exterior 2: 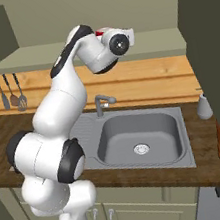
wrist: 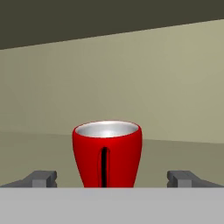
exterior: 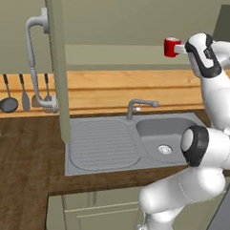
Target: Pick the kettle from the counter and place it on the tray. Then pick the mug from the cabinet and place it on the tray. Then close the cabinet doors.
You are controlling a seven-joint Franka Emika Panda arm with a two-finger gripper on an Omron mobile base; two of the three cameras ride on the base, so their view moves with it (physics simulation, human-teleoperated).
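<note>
Approaching the bright red cylindrical mug [wrist: 107, 153] upright on the olive-green wall cabinet's plain inner shelf [wrist: 39, 151], keep your two-finger gripper [wrist: 112, 178], jaws wide apart, centred so the fingertips [wrist: 41, 178] straddle its body, handle facing you, before closing.

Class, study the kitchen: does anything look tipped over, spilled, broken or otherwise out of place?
Nothing stands out. The red mug stands upright on the cabinet shelf between the open gripper fingers, the sink looks dry, and the utensils hang straight on the wall.
</note>
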